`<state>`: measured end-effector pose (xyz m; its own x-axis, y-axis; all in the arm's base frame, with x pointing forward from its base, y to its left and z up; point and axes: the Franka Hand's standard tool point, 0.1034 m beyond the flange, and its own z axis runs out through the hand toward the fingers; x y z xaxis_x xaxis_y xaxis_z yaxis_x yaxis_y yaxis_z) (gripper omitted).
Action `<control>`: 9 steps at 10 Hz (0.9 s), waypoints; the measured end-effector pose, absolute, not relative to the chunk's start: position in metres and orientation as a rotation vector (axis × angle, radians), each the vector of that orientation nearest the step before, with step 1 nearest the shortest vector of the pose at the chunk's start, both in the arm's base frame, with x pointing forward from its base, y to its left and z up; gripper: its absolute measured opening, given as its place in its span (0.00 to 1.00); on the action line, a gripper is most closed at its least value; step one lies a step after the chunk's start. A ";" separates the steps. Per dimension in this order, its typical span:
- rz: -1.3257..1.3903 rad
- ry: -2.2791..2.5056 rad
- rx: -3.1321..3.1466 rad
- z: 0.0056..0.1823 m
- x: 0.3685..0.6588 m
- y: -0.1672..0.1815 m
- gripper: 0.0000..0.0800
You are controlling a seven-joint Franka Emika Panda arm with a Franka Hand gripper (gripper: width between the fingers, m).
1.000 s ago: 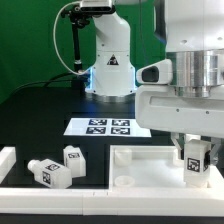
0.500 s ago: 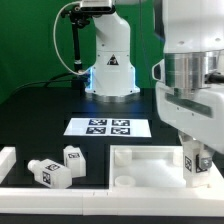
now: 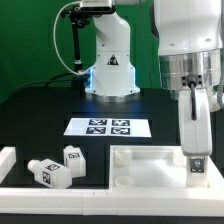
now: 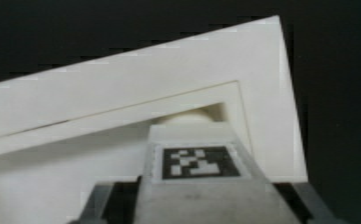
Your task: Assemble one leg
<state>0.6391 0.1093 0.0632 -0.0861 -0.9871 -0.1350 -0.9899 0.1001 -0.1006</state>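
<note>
My gripper (image 3: 197, 158) is shut on a white leg (image 3: 197, 165) with a black-and-white tag and holds it upright at the exterior view's right corner of the large white square panel (image 3: 140, 165). In the wrist view the leg (image 4: 202, 160) sits between my dark fingers (image 4: 111, 200), with the panel's raised rim corner (image 4: 195, 70) beyond it. Two more legs (image 3: 58, 165) lie on the table at the exterior view's left. The leg's lower end is hidden.
The marker board (image 3: 108, 127) lies behind the panel. A white rail (image 3: 60, 197) runs along the front edge and a white block (image 3: 5, 160) stands at the exterior view's far left. The arm's base (image 3: 110, 60) stands at the back.
The wrist has turned while staying over the panel's right corner. The gripper has closed on the leg.
</note>
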 end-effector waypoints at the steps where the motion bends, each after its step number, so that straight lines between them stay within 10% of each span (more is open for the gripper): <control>1: 0.003 2.004 -2.197 0.063 0.638 0.113 0.47; 2: -0.023 1.786 -2.373 0.064 0.639 0.115 0.47; 4: -0.079 1.347 -2.645 0.066 0.640 0.115 0.79; 9: -0.148 0.643 -2.967 0.069 0.644 0.104 0.81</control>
